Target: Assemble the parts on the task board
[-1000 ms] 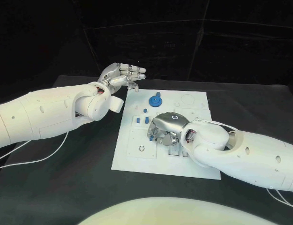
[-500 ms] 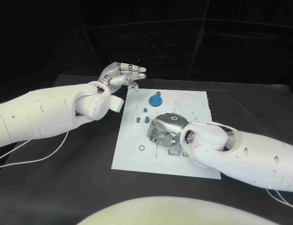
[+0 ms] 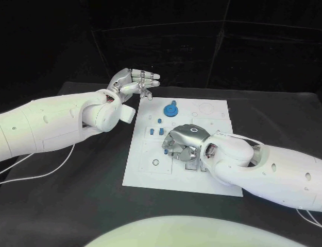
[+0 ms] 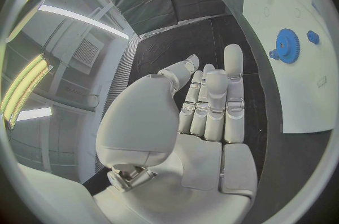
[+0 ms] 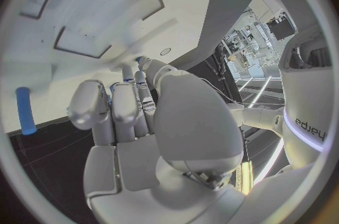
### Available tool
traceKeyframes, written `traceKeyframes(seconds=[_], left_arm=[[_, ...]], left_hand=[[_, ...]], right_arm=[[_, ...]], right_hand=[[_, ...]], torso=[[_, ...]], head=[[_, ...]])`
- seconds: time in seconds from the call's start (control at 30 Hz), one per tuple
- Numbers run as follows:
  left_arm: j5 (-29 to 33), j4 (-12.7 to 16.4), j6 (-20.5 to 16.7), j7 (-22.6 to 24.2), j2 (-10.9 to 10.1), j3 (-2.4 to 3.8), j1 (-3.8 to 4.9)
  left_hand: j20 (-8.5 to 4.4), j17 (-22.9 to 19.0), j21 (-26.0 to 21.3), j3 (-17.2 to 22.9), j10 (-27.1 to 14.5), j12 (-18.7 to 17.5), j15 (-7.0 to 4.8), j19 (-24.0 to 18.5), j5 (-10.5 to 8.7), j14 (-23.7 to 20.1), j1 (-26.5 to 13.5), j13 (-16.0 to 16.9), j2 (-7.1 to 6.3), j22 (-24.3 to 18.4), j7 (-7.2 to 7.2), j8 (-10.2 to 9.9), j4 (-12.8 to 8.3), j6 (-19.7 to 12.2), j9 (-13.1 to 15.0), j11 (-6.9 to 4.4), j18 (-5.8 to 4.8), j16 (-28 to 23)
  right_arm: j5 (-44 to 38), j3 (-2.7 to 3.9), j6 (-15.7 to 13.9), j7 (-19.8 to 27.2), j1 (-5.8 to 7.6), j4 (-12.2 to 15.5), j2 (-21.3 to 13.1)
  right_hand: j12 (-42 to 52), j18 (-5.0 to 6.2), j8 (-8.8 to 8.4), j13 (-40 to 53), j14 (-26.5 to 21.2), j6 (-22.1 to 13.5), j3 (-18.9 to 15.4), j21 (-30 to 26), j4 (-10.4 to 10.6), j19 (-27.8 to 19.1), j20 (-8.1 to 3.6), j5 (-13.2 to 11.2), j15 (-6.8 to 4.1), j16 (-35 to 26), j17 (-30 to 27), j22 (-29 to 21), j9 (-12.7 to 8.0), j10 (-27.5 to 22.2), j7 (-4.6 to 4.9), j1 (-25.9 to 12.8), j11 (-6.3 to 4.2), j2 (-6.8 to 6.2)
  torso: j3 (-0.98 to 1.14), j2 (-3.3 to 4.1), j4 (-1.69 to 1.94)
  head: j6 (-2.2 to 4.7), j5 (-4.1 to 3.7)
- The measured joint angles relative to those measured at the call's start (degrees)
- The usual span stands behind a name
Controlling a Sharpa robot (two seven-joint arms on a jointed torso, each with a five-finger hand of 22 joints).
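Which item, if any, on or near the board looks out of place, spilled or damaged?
Nothing stands out. The board lies flat on the table, the blue gear and small parts sit on it, the right hand works over it, and the left hand hovers beyond its corner.

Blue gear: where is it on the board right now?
In the head view the blue gear sits near the task board's far edge, beyond the right hand.

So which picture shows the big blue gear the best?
The left wrist view: the blue gear sits large on the task board, teeth plain, nothing covering it. The head view shows it too, small, at the board's far end. In the right wrist view I cannot pick it out.
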Motion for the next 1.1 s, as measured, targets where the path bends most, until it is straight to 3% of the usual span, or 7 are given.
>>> traceKeyframes(seconds=[0.23, 0.43, 0.53, 0.6, 0.7, 0.97, 1.1], left_arm=[[0.0, 0.0, 0.1, 0.0, -0.2, -0.01, 0.0], [0.0, 0.0, 0.1, -0.1, -0.3, -0.01, 0.0], [0.0, 0.0, 0.1, -0.1, -0.3, -0.01, 0.0], [0.0, 0.0, 0.1, -0.1, -0.3, -0.01, 0.0], [0.0, 0.0, 0.2, -0.1, -0.3, -0.01, 0.0], [0.0, -0.1, 0.2, -0.2, -0.3, -0.01, 0.0], [0.0, -0.1, 0.2, -0.2, -0.2, -0.01, 0.0]], left_hand=[[0.0, 0.0, 0.0, 0.0, 0.0, 0.0, 0.0, 0.0, 0.0, 0.0, 0.0, 0.0, 0.0, 0.0, 0.0, 0.0, 0.0, 0.0, 0.0, 0.0, 0.0, 0.0], [0.0, 0.0, 0.0, 0.0, 0.0, 0.0, 0.0, 0.0, 0.0, 0.0, 0.0, 0.0, 0.0, 0.0, 0.0, 0.0, 0.0, 0.0, 0.0, 0.0, 0.0, 0.0], [0.0, 0.0, 0.0, 0.0, 0.0, 0.0, 0.0, 0.0, 0.0, 0.0, 0.0, 0.0, 0.0, 0.0, 0.0, 0.0, 0.0, 0.0, 0.0, 0.0, 0.0, 0.0], [0.0, 0.0, 0.0, 0.0, 0.0, 0.2, 0.0, 0.0, 0.0, 0.0, 0.0, 0.0, 0.0, 0.0, 0.0, 0.0, 0.0, 0.0, 0.1, 0.0, 0.0, 0.0], [0.0, 0.0, 0.0, 0.0, 0.0, 0.2, 0.0, 0.0, 0.0, 0.0, 0.0, 0.0, 0.0, 0.0, 0.0, 0.0, 0.0, 0.0, 0.1, 0.0, 0.0, 0.0], [0.0, 0.0, 0.0, 0.0, 0.0, 0.2, 0.0, 0.0, 0.0, 0.0, 0.0, 0.0, 0.0, 0.0, 0.0, 0.0, 0.0, 0.0, 0.1, 0.0, 0.0, 0.0], [0.0, 0.0, 0.0, 0.0, 0.0, 0.2, 0.0, 0.0, 0.0, 0.0, 0.0, 0.0, 0.0, 0.0, 0.0, 0.0, 0.0, 0.0, 0.1, 0.0, 0.0, 0.0]], right_arm=[[1.1, 0.02, -2.4, 0.3, 0.21, 4.9, -5.2], [2.2, 0.35, -3.7, -0.2, 2.82, 7.1, -9.2], [2.9, 0.89, -3.9, -0.6, 4.09, 7.2, -10.6], [3.4, 1.28, -3.9, -1.0, 4.91, 7.1, -11.7], [4.1, 1.44, -3.9, -1.6, 5.64, 6.9, -12.8], [5.2, 1.64, -0.4, -3.5, 6.45, 6.0, -14.8], [5.4, 1.63, 2.1, -4.2, 6.5, 5.9, -14.9]], right_hand=[[0.0, 0.0, 0.0, 0.0, 0.0, 0.0, 0.0, -0.2, 0.0, -0.2, 0.2, 0.0, 0.0, -0.2, -0.4, -0.1, 0.0, 0.0, 0.0, 0.0, 0.0, 0.0], [0.0, 0.0, 0.0, -0.2, 0.2, -0.5, 0.0, -1.4, 0.0, -0.8, 0.69, 0.0, 0.22, -1.1, -1.3, -1.9, 0.1, -1.8, -0.17, -0.7, 0.11, -0.67], [0.0, 0.06, 0.01, -0.5, -0.1, -1.1, -0.1, -4.1, -0.1, -3.0, 0.8, 0.0, 0.51, -2.8, -3.6, -6.1, 0.1, -4.9, -0.09, -0.9, 0.46, -0.91], [0.0, 0.93, 0.01, -0.5, -0.4, -1.6, -0.4, -5.3, -0.4, -3.6, 0.92, 0.0, 0.81, -3.7, -4.8, -7.8, 0.1, -6.4, -0.14, -0.9, 0.63, -0.91], [0.3, 0.93, 0.01, -0.5, -0.4, -2.3, -1.3, -5.7, -0.5, -3.7, 1.0, -0.6, 0.81, -4.0, -5.7, -8.6, 0.1, -7.4, -0.83, -0.9, 0.63, -0.91], [1.5, 0.92, 0.01, -0.4, -1.6, -3.8, -5.5, -8.9, 0.5, -5.6, 1.51, -2.5, 1.41, -5.5, -8.2, -13.0, 0.1, -10.7, -2.38, -1.2, 1.04, -1.22], [2.4, 0.92, 0.01, -0.3, -1.6, -4.1, -6.6, -9.1, 1.0, -5.6, 1.51, -2.5, 1.41, -5.5, -8.4, -13.2, 0.1, -10.7, -2.31, -1.2, 1.12, -1.17]], torso=[[0.02, -0.07, -0.04], [0.01, -0.08, -0.13], [0.01, -0.08, -0.13], [0.01, -0.05, -0.11], [0.01, -0.01, -0.04], [0.01, 0.03, 0.01], [-0.01, 0.03, 0.01]], head=[[0.46, 0.01], [1.13, -0.62], [1.52, -1.09], [1.72, -1.4], [1.95, -1.72], [2.09, -2.08], [2.09, -2.16]])
